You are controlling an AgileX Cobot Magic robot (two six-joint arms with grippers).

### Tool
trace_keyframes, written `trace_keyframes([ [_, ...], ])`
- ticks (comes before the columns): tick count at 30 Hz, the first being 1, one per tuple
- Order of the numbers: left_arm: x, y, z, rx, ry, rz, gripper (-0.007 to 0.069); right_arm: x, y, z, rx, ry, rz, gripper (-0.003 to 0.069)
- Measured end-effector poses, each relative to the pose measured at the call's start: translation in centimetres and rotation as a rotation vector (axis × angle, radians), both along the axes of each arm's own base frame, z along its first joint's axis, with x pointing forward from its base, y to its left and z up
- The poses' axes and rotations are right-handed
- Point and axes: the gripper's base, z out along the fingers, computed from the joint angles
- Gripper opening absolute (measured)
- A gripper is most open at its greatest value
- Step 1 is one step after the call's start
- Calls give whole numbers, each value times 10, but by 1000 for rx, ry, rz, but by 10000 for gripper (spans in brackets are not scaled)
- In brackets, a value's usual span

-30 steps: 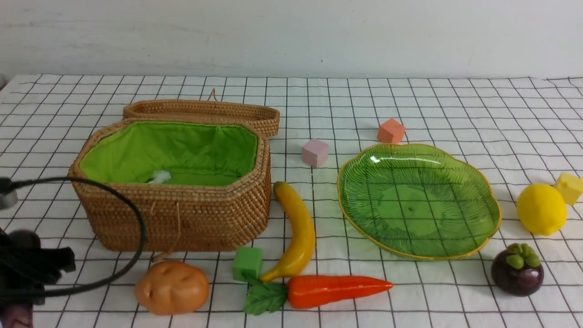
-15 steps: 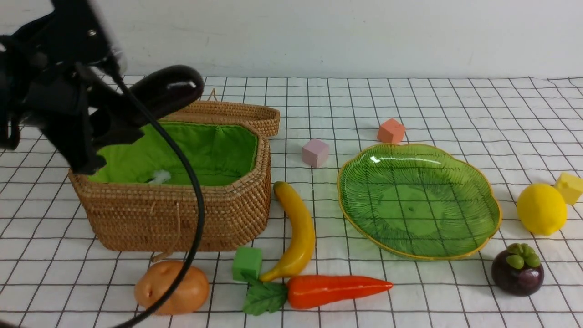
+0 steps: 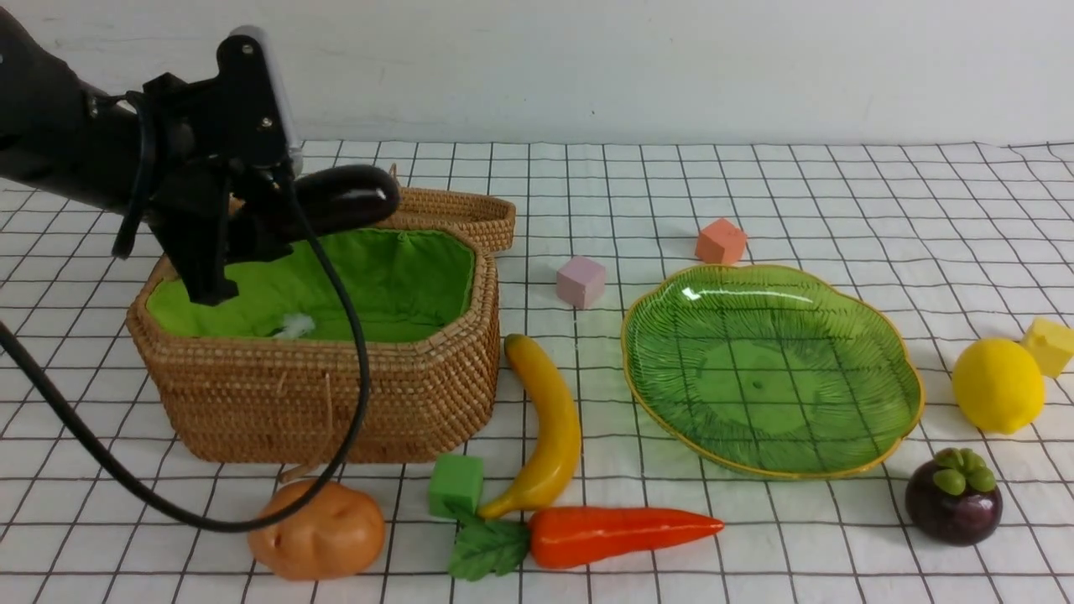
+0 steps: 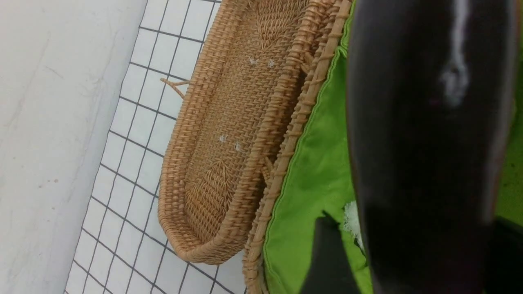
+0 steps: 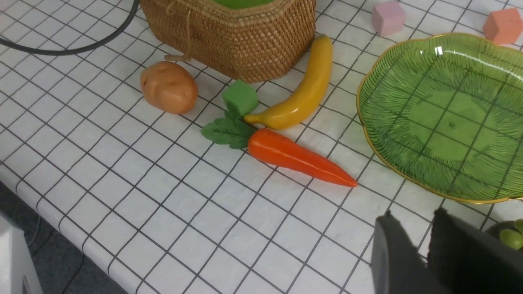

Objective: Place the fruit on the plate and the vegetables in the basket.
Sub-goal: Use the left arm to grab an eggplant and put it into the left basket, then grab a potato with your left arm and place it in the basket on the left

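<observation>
My left gripper point(image 3: 243, 247) hangs over the back left of the open wicker basket point(image 3: 336, 394). The dark purple eggplant point(image 3: 348, 200) lies between its jaws, above the green lining. One finger point(image 4: 327, 253) stands apart from the eggplant, with lining showing in the gap. The potato point(image 3: 317, 528), carrot point(image 3: 621, 533) and banana point(image 3: 550, 428) lie in front of the basket. Nothing lies on the green plate point(image 3: 889, 436). The lemon point(image 3: 997, 384) and mangosteen point(image 3: 953, 497) sit to its right. My right gripper point(image 5: 412, 216) hovers high near the mangosteen point(image 5: 510, 237), jaws a narrow gap apart and empty.
A green cube point(image 3: 456, 485) touches the carrot's leaves. A pink cube point(image 3: 581, 281) and an orange cube point(image 3: 720, 242) sit behind the plate, a yellow cube point(image 3: 1049, 344) by the lemon. The basket lid point(image 3: 436, 210) lies open at the back. My left arm's cable point(image 3: 352, 361) drapes across the basket front.
The left arm rose from the near left table edge with the eggplant, swung over the basket, then came lower. Its jaws have widened around the eggplant.
</observation>
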Motion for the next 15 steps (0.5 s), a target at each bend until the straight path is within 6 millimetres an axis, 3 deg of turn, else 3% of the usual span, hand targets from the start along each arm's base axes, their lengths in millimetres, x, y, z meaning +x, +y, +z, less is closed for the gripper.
trace_keyframes([
  [4, 1, 0, 1, 2, -13, 4, 652, 0, 0, 0, -1, 1, 0, 165],
  [9, -8, -2, 5, -85, 52, 51, 647, 0, 0, 0, -1, 1, 0, 167],
  [12, -25, -7, 27, -428, 162, 282, 513, 0, 0, 0, 1, 3, 2, 170],
  [13, -31, -8, 33, -509, 190, 339, 449, 0, 0, 0, 2, 3, 2, 171],
  [14, -32, -8, 35, -529, 192, 353, 435, 0, 0, 0, 2, 3, 2, 171],
  [15, -42, -10, 43, -631, 253, 432, 325, 0, 0, 0, 2, 3, 2, 171],
])
